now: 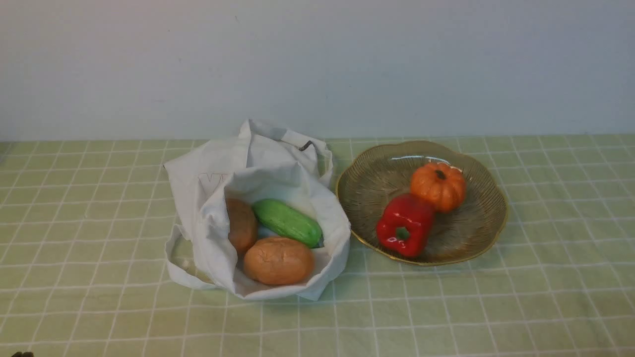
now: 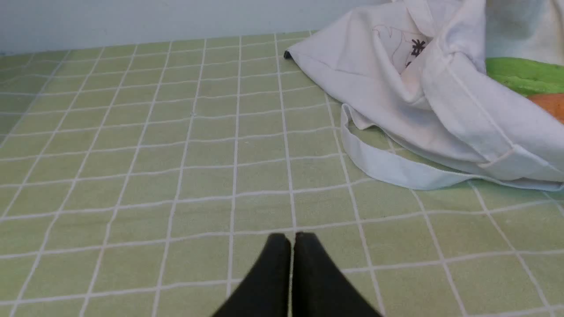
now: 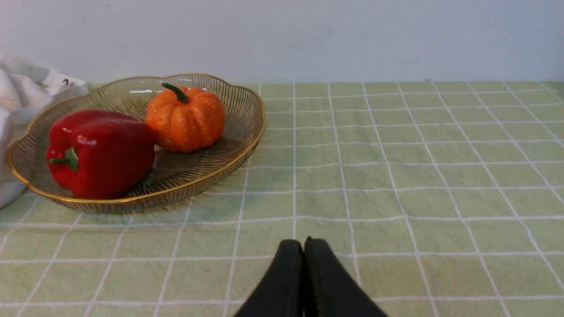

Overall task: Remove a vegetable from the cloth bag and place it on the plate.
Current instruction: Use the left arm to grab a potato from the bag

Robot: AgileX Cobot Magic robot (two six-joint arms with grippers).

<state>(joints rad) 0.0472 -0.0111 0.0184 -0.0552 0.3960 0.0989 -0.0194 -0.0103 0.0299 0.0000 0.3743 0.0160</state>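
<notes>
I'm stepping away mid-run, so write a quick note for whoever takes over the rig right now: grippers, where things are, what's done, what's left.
Left gripper: jaws shut, empty, short of the white cloth bag.
Right gripper: jaws shut, empty, near the ribbed amber plate.
The light tan potato lies in the bag's open mouth with a darker brown potato and a green cucumber.
The plate holds a red bell pepper and a small orange pumpkin.
Done: nothing yet for the tan potato.
Left: grasp it, lift it out, set it on the plate.
</notes>
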